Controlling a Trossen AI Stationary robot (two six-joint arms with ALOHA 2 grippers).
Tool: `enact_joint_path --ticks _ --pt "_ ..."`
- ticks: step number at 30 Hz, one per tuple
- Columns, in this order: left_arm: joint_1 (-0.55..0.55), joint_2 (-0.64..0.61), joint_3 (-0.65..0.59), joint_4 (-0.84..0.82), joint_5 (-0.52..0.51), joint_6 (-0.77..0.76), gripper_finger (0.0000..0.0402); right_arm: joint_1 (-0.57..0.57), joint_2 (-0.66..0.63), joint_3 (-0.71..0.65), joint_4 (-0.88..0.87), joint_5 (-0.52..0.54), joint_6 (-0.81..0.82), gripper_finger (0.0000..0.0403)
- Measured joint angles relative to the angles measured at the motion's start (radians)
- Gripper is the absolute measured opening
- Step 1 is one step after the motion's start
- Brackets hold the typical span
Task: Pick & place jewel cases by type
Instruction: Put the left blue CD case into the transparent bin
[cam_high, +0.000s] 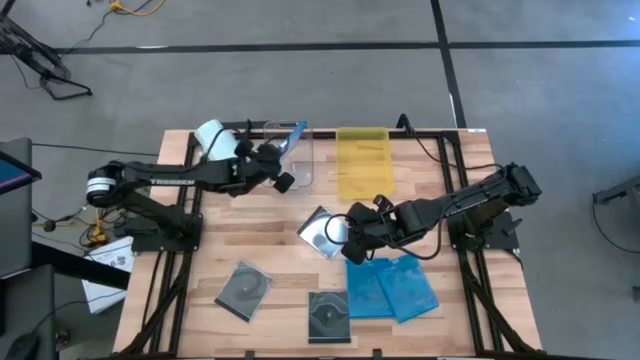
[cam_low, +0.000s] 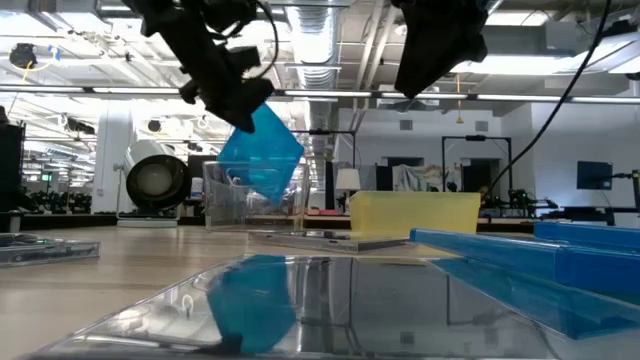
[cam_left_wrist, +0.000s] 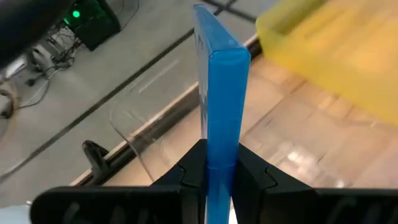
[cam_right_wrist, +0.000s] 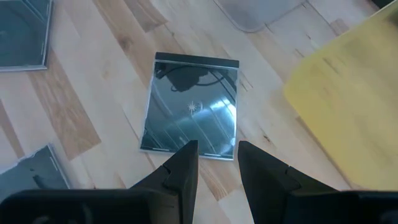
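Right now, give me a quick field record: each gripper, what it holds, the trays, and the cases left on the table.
left gripper: shut on blue jewel case, held above clear tray
right gripper: open, hovering over grey case, not holding it
yellow tray: beside clear tray
blue cases on table: near right arm
grey cases on table

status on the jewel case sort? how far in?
Early. Nothing visibly binned yet. In hand: left gripper holds a blue case over the clear tray. Right gripper hovers open above a dark case. Left: that one, two grey cases, blue cases by the right arm. Yellow tray looks empty.
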Motion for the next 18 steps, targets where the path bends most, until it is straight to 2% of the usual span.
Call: enact_joint_path --ticks 6,15,18 --pt "0.0 0.055 0.028 -0.046 -0.04 0.032 0.0038 0.0 0.0 0.0 0.0 0.002 0.0 0.0107" --pt "0.028 0.067 0.028 -0.099 -0.039 0.018 0.0038 -0.002 0.0 0.0 -0.001 0.026 -0.009 0.0107" --pt "0.04 0.067 0.028 -0.111 -0.007 0.013 0.0039 -0.003 0.0 0.0 -0.001 0.028 -0.009 0.0107"
